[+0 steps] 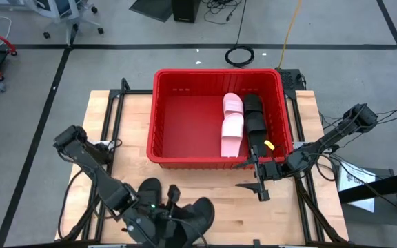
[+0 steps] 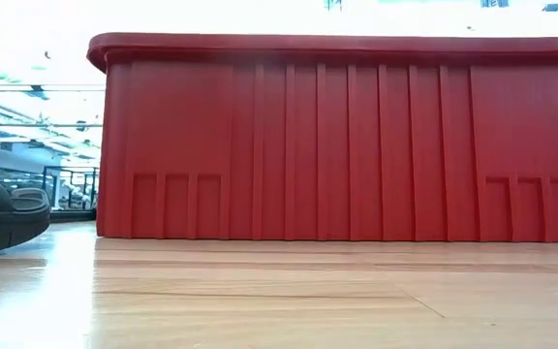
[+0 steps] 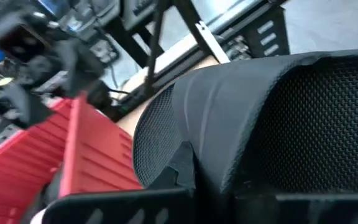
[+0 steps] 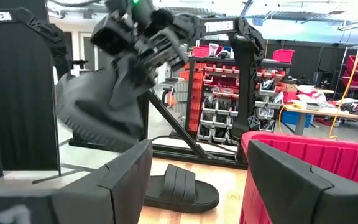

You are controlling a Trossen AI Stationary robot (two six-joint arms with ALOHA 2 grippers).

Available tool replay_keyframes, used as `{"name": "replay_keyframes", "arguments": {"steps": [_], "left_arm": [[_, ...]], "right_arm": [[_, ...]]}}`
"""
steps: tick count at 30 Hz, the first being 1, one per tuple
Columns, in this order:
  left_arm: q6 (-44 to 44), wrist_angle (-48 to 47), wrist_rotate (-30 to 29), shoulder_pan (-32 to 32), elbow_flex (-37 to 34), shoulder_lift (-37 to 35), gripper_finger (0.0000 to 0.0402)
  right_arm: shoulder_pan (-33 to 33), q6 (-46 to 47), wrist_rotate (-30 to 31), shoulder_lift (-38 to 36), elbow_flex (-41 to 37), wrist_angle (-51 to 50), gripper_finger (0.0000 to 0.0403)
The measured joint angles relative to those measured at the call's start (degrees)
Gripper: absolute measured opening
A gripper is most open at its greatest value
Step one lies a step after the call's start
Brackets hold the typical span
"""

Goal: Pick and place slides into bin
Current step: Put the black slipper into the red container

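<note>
From my remote station, the red bin [image 1: 185,114] sits at the middle of the light wooden tabletop [image 1: 109,117], toward its far edge, with a pale pink slide [image 1: 232,124] and a black slide [image 1: 255,120] lying side by side along its right inner wall. At the near left of the table my left gripper [image 1: 173,207] is clamped shut on a black slide [image 1: 198,215], which the right wrist view shows lifted clear of the wood and tilted [image 4: 98,106]; another black slide [image 1: 148,189] lies flat on the table just beside it, at the near left. My right gripper [image 1: 259,180] hangs just outside the bin's near right corner, above the table, its fingers [image 4: 126,180] apart and holding nothing. The butcher-block boards show their grain and a soft glare in the low view [image 2: 279,301], where the bin's ribbed red wall [image 2: 356,145] fills most of the picture and a black slide's toe [image 2: 3,213] pokes in at the left edge. Around the table, the floor is grey tile with dark seams [image 1: 364,41], a coiled black cable [image 1: 240,55] and a yellow cord [image 1: 291,31] lie beyond the far edge. Beyond the table, the right wrist view shows shelving stacked with red bins [image 4: 219,81] and a cluttered workbench [image 4: 319,106].
</note>
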Motion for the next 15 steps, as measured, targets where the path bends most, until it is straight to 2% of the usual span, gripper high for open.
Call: {"name": "replay_keyframes", "arguments": {"steps": [6,15], "left_arm": [[1.4,-2.7,-0.5,3.8,0.0,-5.2,0.0023],[7.1,-6.5,-0.4,11.6,0.0,-13.0,0.0025]], "right_arm": [[0.0,0.2,0.0,0.0,0.0,-0.5,0.0254],[0.0,0.2,0.0,0.0,0.0,-0.9,0.0254]]}}
